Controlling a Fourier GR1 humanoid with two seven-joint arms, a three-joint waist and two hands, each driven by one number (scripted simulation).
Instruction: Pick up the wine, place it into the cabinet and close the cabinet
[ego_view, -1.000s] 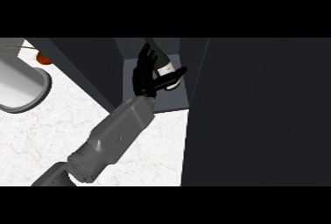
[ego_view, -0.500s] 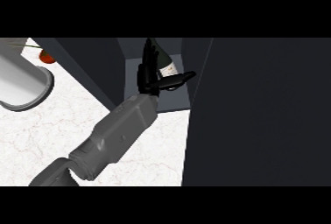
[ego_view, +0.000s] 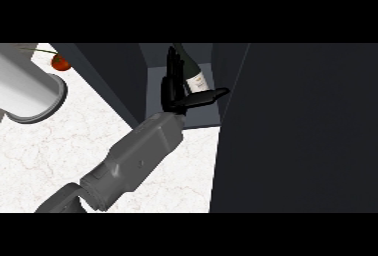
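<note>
Here the dark, white-labelled wine (ego_view: 190, 72) stands in the cabinet (ego_view: 159, 75) at one o'clock of the hand (ego_view: 179, 92), fingers straight, thumb spread beneath it.

A grey cylinder (ego_view: 28, 97) and red fruit (ego_view: 60, 62) on the marble counter (ego_view: 74, 145).

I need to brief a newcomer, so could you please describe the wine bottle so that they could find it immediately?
Start at the dark cabinet filling the right side and find its narrow open compartment at the top middle. There the wine bottle stands beside the black hand, whose straight fingers lie along it. It is the only dark green bottle with a pale label.
</note>
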